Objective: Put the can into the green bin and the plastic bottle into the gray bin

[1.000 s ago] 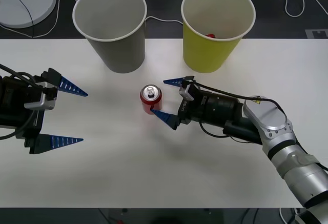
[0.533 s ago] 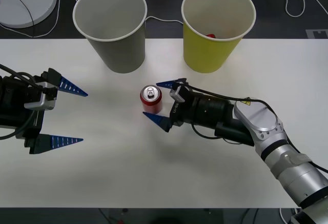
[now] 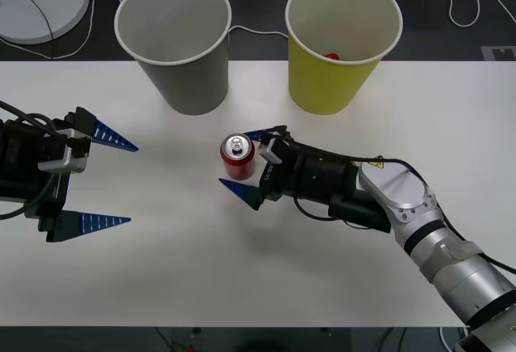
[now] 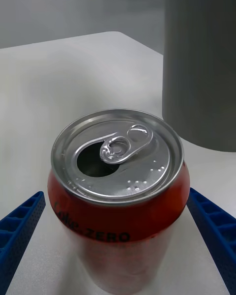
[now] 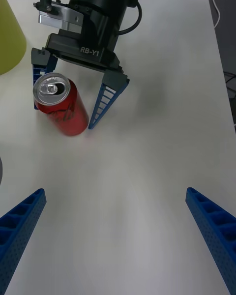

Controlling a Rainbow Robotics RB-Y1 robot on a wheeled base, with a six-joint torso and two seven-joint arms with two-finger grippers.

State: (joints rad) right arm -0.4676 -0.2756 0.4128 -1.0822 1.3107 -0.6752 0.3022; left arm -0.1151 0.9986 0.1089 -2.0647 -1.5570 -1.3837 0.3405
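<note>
The red can stands upright mid-table, in front of the gray bin and left of the green bin. My right gripper is open, one blue finger on each side of the can, not pressing it. In the right wrist view the can sits between the fingers, with the gray bin behind. My left gripper waits open at the table's left. Its wrist view shows the can and the right gripper around it. The plastic bottle is out of view.
A small red object lies inside the green bin. A round white device and cables lie on the dark floor beyond the table's far edge. The white table is bare toward the front.
My right gripper has slid left toward the can, so its open fingers now straddle it. The can and my left arm have not moved.
</note>
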